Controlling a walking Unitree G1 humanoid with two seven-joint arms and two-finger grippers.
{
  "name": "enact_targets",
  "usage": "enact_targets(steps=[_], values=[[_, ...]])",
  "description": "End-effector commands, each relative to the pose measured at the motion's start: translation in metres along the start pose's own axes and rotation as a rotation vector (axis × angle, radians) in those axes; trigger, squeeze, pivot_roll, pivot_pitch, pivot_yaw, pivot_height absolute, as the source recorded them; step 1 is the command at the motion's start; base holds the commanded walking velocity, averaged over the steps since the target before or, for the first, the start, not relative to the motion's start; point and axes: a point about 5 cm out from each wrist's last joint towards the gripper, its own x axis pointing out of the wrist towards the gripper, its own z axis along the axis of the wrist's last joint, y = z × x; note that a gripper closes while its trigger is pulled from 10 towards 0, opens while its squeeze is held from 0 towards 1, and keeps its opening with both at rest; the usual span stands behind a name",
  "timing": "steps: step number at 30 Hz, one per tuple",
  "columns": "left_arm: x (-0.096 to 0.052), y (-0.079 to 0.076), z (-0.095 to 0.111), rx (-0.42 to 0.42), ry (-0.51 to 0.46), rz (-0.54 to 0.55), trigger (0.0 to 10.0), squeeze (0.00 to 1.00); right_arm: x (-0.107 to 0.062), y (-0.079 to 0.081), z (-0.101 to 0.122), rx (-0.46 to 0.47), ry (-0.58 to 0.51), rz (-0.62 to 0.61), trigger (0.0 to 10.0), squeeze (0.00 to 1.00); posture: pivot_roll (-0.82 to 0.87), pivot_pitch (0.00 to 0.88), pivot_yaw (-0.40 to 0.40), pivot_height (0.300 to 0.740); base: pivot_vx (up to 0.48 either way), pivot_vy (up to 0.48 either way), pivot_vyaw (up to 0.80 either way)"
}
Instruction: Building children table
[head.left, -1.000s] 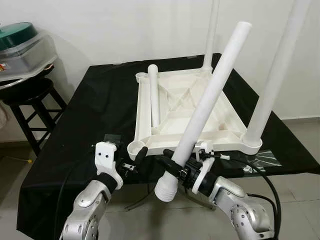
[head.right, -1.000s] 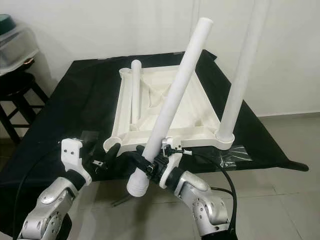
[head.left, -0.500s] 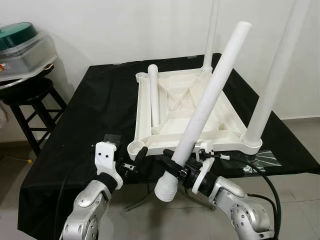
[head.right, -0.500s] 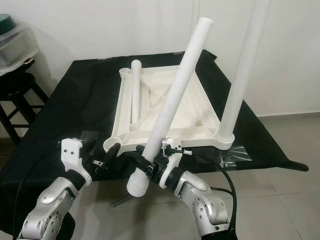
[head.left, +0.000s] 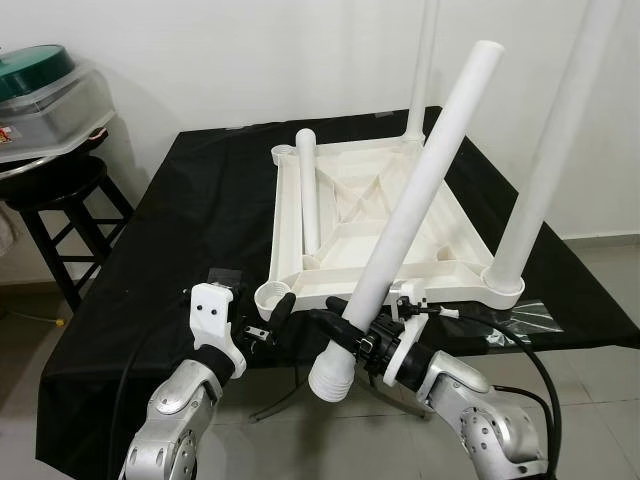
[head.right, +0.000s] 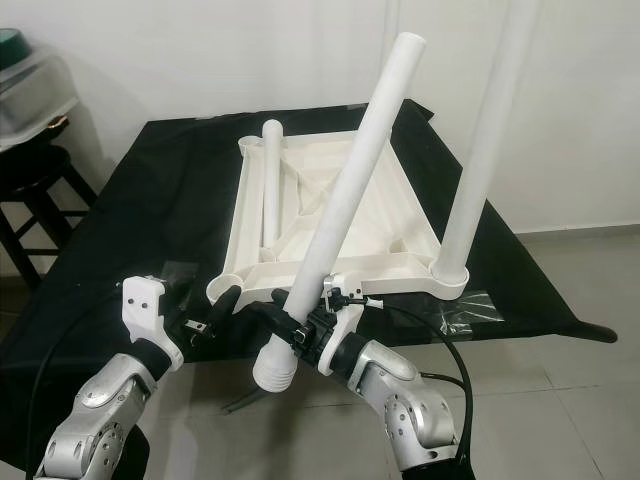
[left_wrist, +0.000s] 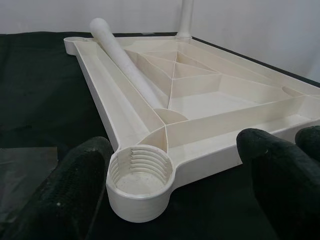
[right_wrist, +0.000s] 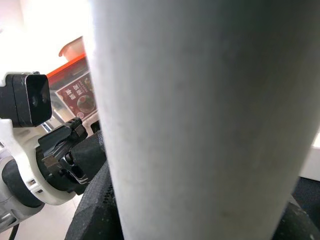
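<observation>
1. Stool off on the left: a dark wooden stool carries a clear plastic container with a green lid, and what sits inside it cannot be made out.
2. Left gripper hovers at the near-left corner of the upturned white plastic tabletop, fingers spread to either side of the empty threaded corner socket, gripping nothing; a guess is that it is there to steady that corner.
3. Tabletop lies underside up on the black cloth-covered table, so its sockets face upward for legs; a loose white tube leg lies along its ribbed left channel, waiting.
4. Right gripper pinches a long white tube leg close to its flared threaded end, which hangs just off the tabletop's near edge while the shaft tilts up and away, well placed to swing toward the open socket.
5. Over on the right, two white legs already stand upright in the right-hand corner sockets.
</observation>
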Motion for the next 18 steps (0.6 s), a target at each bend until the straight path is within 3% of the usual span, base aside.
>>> enact_targets(steps=[1, 4, 18], values=[[-0.0019, 0.0042, -0.0055, -0.005, 0.027, 0.023, 10.0, 0.00, 0.0032, 0.0016, -0.0030, 0.011, 0.013, 0.014, 10.0, 0.00, -0.10, 0.077, 0.073, 0.740, 0.000, 0.000, 0.00], [-0.0018, 0.0041, -0.0062, -0.003, 0.034, 0.023, 10.0, 0.00, 0.0031, 0.0017, -0.0033, 0.011, 0.014, 0.014, 10.0, 0.00, -0.10, 0.076, 0.074, 0.740, 0.000, 0.000, 0.00], [-0.0018, 0.0039, -0.0087, -0.004, 0.055, 0.018, 10.0, 0.00, 0.0031, 0.0019, -0.0044, 0.017, 0.014, 0.015, 10.0, 0.00, -0.09, 0.069, 0.075, 0.740, 0.000, 0.480, 0.00]])
